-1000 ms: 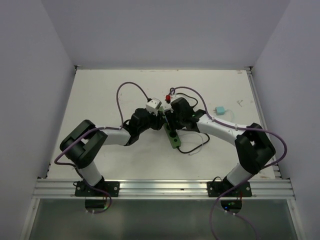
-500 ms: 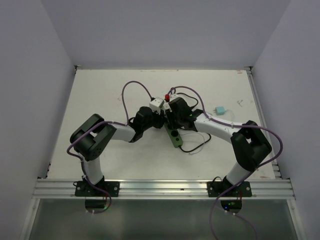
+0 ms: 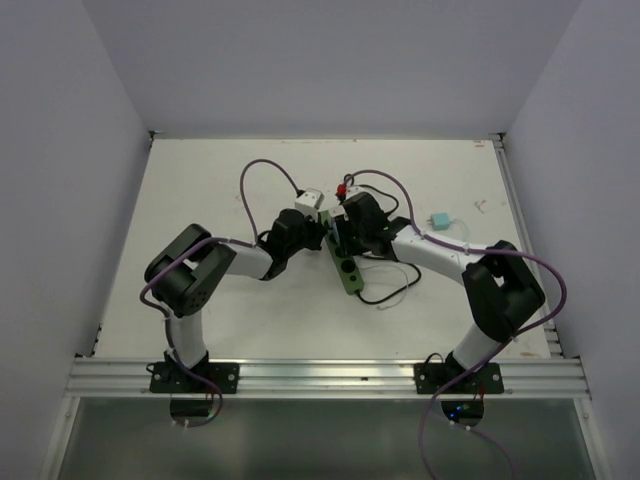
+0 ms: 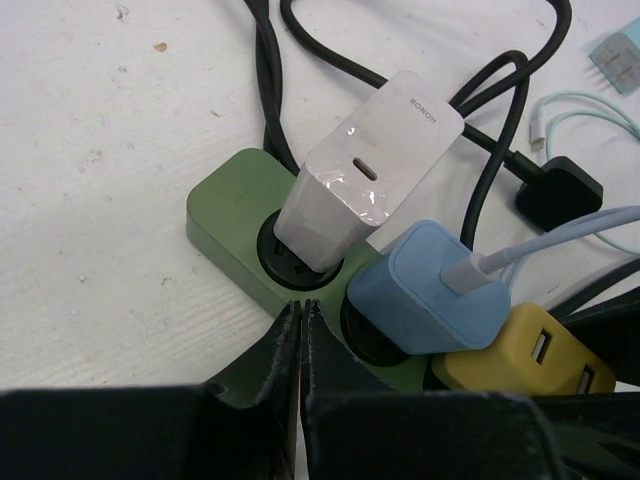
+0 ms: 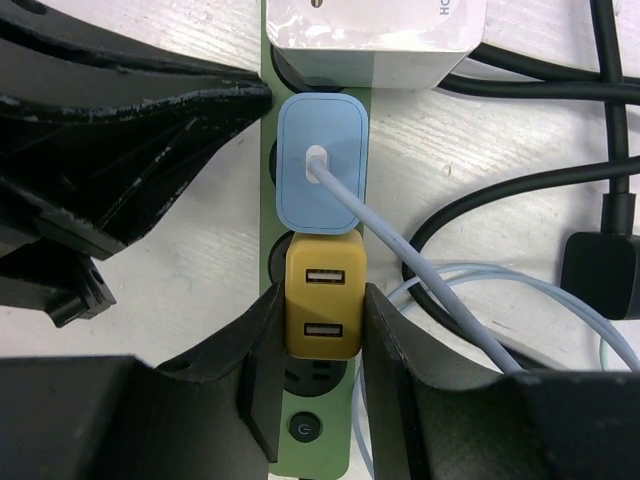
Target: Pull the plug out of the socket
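**Top view**
- left claw (image 3: pixel 324 232): coming in from the left, tips meeting the socket's left edge. Too small here to tell the finger state.
- right claw (image 3: pixel 342 240): hanging over the far half of the socket, facing the left claw at close range.
- socket (image 3: pixel 349 274): green strip lying on the white table (image 3: pixel 200 200). It is running from under both claws back toward the arm bases.
- teal adapter (image 3: pixel 438 220): lying loose, well off to the right claw's right.

**Left wrist view**
- left claw (image 4: pixel 300 335): fingers pressed together with nothing between them, tips touching the socket's (image 4: pixel 225 215) long side.
- white charger (image 4: pixel 365 170): sitting in the end outlet just ahead of the tips, leaning.
- blue charger (image 4: pixel 430 290): sitting in the next outlet, just right of the tips, with a pale cable trailing right.
- yellow plug (image 4: pixel 520 355): sitting beyond the blue charger, further right of the tips.
- black cord (image 4: pixel 267 80): running away ahead of the claw, passing behind the white charger.

**Right wrist view**
- right claw (image 5: pixel 320 300): pinching the yellow plug (image 5: pixel 322 310), one finger touching each side.
- yellow plug: sitting upright in the socket (image 5: pixel 330 450), two USB slots facing up.
- blue charger (image 5: pixel 322 160): touching the yellow plug, just ahead of the fingertips.
- white charger (image 5: pixel 375 30): sitting one outlet further ahead.
- left claw (image 5: pixel 255 100): pointing in from the left, ahead of the right claw, tip at the socket's edge beside the blue charger.
- black plug (image 5: pixel 600 270): lying loose on the table, off to the claw's right.
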Controlling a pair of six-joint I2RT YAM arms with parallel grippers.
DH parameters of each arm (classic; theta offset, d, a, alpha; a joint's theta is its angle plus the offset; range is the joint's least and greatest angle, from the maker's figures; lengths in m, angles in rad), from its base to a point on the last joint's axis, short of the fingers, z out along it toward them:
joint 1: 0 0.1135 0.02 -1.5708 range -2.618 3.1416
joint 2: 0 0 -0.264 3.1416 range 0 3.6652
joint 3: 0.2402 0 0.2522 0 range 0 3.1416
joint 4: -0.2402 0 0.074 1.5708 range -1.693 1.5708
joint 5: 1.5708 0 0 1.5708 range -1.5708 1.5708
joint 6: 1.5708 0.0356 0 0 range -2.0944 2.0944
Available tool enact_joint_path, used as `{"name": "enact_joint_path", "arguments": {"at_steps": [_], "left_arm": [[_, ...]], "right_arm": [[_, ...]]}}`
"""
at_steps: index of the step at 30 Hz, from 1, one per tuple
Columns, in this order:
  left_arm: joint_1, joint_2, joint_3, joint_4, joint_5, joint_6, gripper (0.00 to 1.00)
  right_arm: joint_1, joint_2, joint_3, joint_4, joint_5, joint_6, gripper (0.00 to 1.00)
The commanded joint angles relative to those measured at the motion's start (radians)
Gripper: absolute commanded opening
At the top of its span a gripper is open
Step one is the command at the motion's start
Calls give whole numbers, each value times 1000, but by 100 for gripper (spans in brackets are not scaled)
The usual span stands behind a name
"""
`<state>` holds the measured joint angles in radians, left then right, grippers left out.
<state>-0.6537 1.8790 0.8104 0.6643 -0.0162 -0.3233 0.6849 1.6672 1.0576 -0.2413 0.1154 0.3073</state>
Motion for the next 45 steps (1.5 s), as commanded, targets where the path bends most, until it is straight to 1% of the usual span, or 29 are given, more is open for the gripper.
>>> {"name": "enact_joint_path", "arguments": {"at_steps": [1, 3, 6, 9, 10, 12, 13, 14, 17, 20, 21, 22, 23, 24, 25, 26, 27, 28, 31, 34, 36, 38, 45], "left_arm": [[-4, 91, 35, -110, 21, -42, 2], [-1, 104, 44, -130, 25, -48, 0], [5, 112, 50, -131, 33, -54, 0], [5, 100, 41, -121, 33, -51, 0], [5, 83, 20, -88, 36, -51, 3], [5, 66, -8, -40, 51, -54, 11], [5, 56, -25, -8, 58, -54, 12], [5, 51, -30, 0, 61, -56, 14], [5, 45, -33, 4, 59, -54, 15], [6, 17, -53, 21, 48, -62, 15], [8, 2, -68, 40, 47, -75, 15], [12, -38, -107, 91, 53, -80, 17], [17, -59, -129, 124, 58, -83, 26], [25, -81, -161, 171, 59, -85, 30], [28, -116, -171, 187, 61, -82, 35], [31, -129, -174, 199, 61, -79, 42], [35, -141, -171, 213, 68, -74, 45], [37, -158, -166, 221, 77, -69, 53], [37, -166, -122, 222, 113, -46, 63], [37, -152, -53, 176, 114, -10, 68], [35, -146, -10, 132, 72, 18, 73], [39, -141, 6, 130, 56, 32, 77], [40, -52, 90, 93, 68, 44, 77]], "right_arm": [[1, 19, -11, 100, -155, 79, 0], [1, 19, -11, 99, -174, 88, 0], [-2, 16, -8, 91, -178, 92, 0], [1, 26, 22, 30, -117, 55, 0], [17, 29, 41, 13, -55, 30, 0], [37, 40, 59, -38, 9, 3, 0], [60, 45, 76, -53, 35, -8, 0], [71, 49, 85, -81, 91, -28, 0], [103, 71, 107, -114, 168, -43, 0], [111, 75, 101, -112, 175, -45, 0], [113, 72, 94, -105, 165, -45, 0], [113, 60, 82, -99, 156, -42, 0], [113, 54, 73, -84, 147, -37, 0], [113, 43, 64, -73, 109, -34, 0], [111, 25, 42, -61, 101, -28, 0], [111, 14, 32, -35, 87, -25, 0], [111, 8, 22, -24, 63, -24, 0], [111, 3, 13, -20, 61, -23, 0], [111, 9, 5, -20, 44, -27, 0], [111, -12, -27, 3, 18, -20, 0], [111, -40, -44, 20, 7, -19, 0], [111, -53, -61, 23, -2, -20, 0], [111, -99, -80, 37, -37, -22, 0]]}}
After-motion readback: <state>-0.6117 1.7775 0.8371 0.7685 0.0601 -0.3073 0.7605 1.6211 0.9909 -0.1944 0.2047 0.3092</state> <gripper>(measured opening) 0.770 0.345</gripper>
